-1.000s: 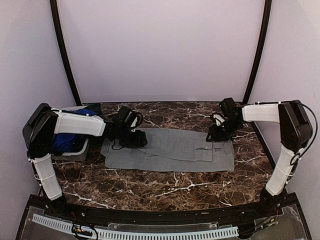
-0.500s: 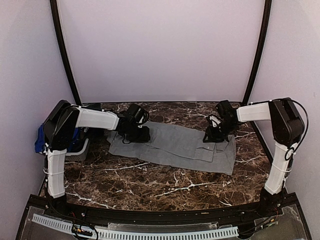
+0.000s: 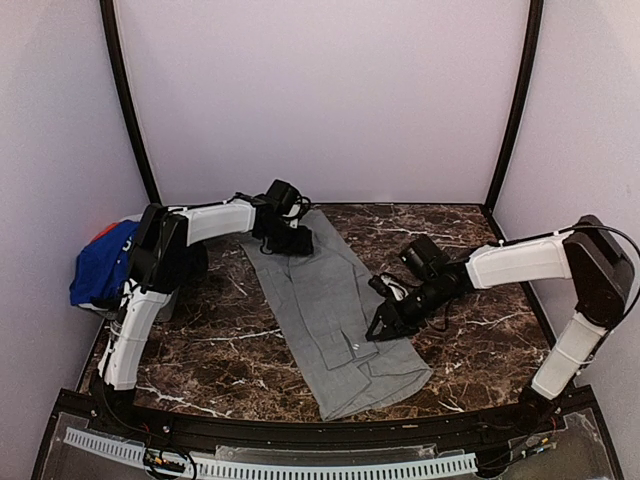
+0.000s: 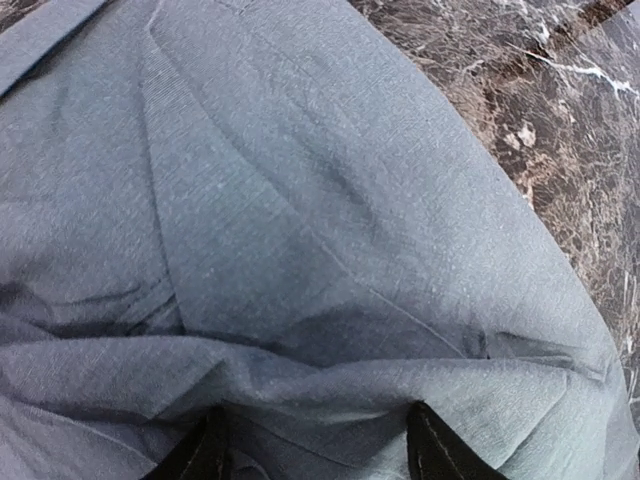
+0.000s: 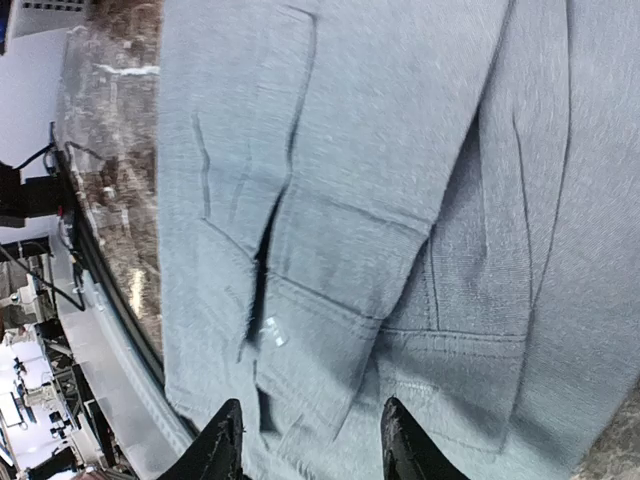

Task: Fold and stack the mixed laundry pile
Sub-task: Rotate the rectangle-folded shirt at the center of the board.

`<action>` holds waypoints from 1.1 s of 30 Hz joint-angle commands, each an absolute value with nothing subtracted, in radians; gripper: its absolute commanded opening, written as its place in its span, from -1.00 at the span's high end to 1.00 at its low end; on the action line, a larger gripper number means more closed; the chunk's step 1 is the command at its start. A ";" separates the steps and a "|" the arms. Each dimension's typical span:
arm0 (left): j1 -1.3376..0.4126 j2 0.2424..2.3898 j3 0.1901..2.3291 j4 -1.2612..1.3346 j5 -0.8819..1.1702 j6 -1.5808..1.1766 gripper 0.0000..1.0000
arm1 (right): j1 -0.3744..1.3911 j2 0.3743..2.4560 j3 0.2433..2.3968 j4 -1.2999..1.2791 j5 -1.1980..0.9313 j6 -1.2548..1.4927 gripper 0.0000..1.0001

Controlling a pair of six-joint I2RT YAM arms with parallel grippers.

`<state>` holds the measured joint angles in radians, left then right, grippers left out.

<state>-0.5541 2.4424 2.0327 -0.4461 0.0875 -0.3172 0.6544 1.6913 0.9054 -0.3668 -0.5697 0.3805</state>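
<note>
Both claws are open at the long grey cotton shirt (image 3: 335,315) lying diagonally on the marble worktop (image 3: 230,345): left claw (image 3: 290,238) at its far end, right claw (image 3: 385,325) on its right edge. Keeping tension even once they grip should give a clean fold.

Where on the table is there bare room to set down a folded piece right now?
Bare marble lies near-left, between the left arm's base and the grey shirt, and at the far right behind the right gripper. The middle is crowded by the shirt, the left edge by the blue T-shirt.

Left gripper (image 3: 296,240) reaches far back (jaws parted); right gripper (image 3: 383,327) angles inward, low.
</note>
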 commanded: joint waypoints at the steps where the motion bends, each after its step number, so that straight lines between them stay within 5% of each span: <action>1: -0.561 2.378 2.057 -0.553 0.152 -0.275 -0.20 | 0.658 1.542 0.961 -0.354 -0.595 0.432 0.10; 10: -0.564 1.952 1.484 -0.281 0.205 -0.396 -0.21 | 0.559 1.642 1.026 -0.379 -0.512 0.309 0.12; 17: -0.566 1.920 1.273 -0.195 0.221 -0.460 -0.19 | 0.558 1.813 1.090 -0.332 -0.541 0.275 0.24; 33: -0.600 2.300 1.614 -0.251 0.296 -0.432 -0.02 | 0.632 1.769 0.831 -0.116 -0.619 0.454 0.43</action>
